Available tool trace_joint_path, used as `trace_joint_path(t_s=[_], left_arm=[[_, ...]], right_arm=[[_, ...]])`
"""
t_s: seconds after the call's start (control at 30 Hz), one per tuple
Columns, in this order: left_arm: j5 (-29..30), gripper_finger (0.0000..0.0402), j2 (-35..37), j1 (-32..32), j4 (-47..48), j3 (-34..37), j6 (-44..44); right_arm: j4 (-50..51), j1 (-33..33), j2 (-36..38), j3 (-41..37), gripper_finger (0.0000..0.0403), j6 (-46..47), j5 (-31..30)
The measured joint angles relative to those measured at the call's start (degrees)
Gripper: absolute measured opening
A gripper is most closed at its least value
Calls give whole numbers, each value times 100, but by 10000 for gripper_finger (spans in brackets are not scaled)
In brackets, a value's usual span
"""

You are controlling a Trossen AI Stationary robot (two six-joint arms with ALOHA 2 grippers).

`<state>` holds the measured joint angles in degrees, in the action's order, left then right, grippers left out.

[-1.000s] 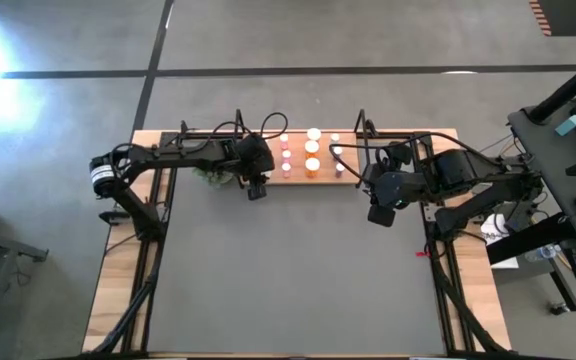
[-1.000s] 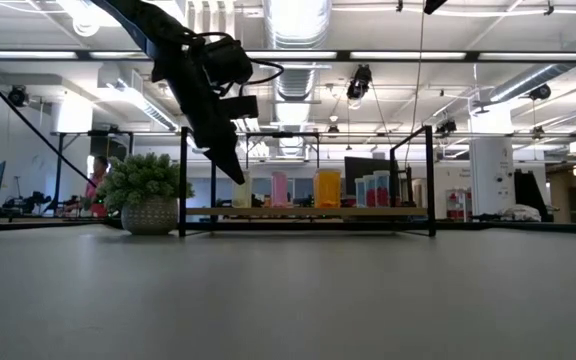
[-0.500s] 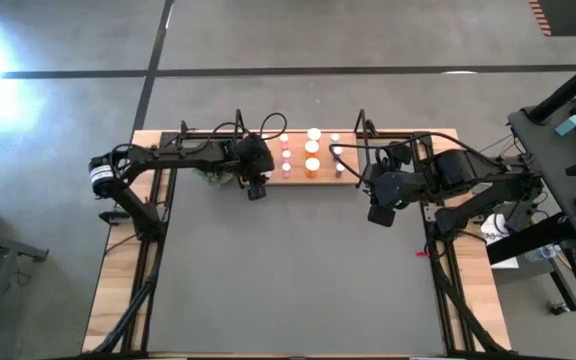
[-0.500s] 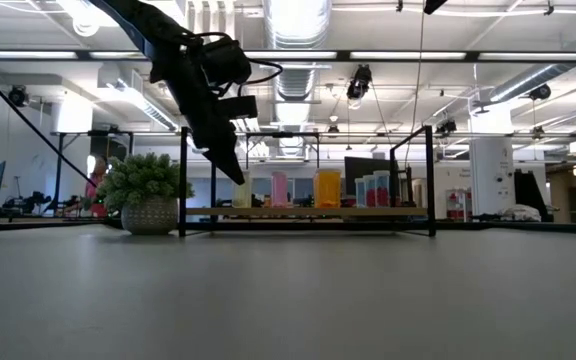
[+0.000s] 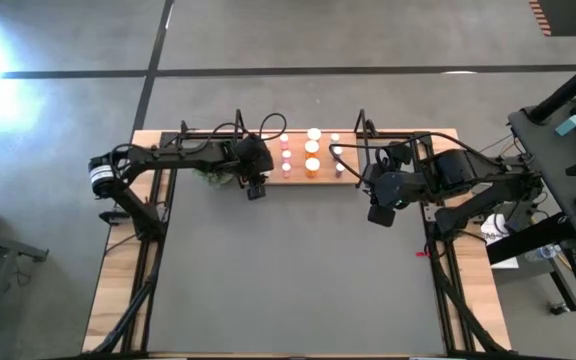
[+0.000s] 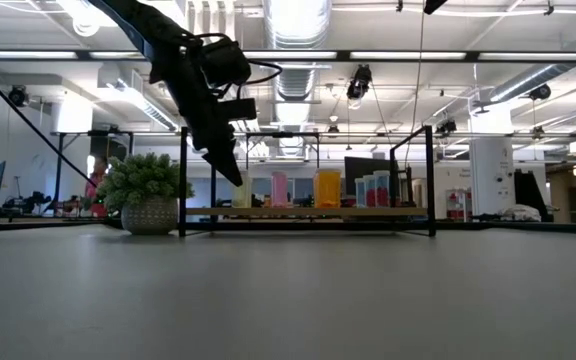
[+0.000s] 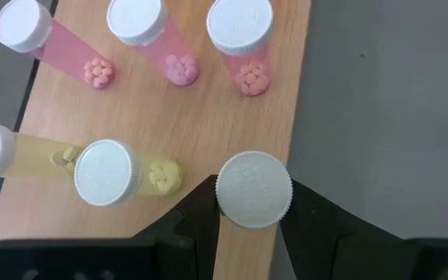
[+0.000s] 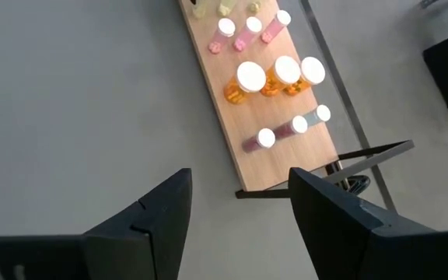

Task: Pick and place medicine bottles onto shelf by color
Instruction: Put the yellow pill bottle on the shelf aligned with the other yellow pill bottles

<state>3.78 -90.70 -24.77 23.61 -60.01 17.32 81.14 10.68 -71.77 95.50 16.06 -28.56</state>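
The left gripper (image 7: 252,233) is over the left end of the shelf (image 7: 201,117), with its two dark fingers closed around a bottle (image 7: 253,189) with a white cap. The bottle hangs right at the board's front edge, next to two yellow bottles (image 7: 119,173). I think the best way now is to go down slowly and straight, keep clear of the yellow one beside it, and only let go once the bottom sits flat on the wood.

The shelf is a flat, light brown wooden board with thin black posts. The bottles are small, round and see-through, with ridged white caps. Pink bottles (image 7: 169,47) stand to the right of the yellow ones.

The right gripper (image 8: 239,202) waits over the grey mat (image 5: 298,270), open and holding nothing.
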Motion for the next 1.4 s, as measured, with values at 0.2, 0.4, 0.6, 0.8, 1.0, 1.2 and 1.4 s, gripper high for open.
trace_joint_path(t_s=[0.2, 0.4, 0.6, 0.8, 1.0, 1.2, 1.4], left_arm=[[76, 102, -2, 0, -52, 4, 0], [134, 102, -6, 0, -63, 4, 2], [148, 102, -7, 0, -71, 16, 2], [152, 102, -7, 0, -71, 16, 0], [156, 99, -7, 0, -71, 18, -2], [174, 95, -7, 0, -74, 24, -44], [260, 133, -25, 0, -45, 29, -44]], right_arm=[[0, 1, 1, 0, 206, 1, 0], [0, 0, 0, 0, 206, 2, 0], [0, 0, 1, 0, 206, 2, 0], [0, 2, 0, 0, 206, 2, 0], [0, 0, 0, 0, 206, 63, 0], [0, 0, 0, 0, 206, 59, 0], [0, 1, 0, -1, 206, 54, 0]])
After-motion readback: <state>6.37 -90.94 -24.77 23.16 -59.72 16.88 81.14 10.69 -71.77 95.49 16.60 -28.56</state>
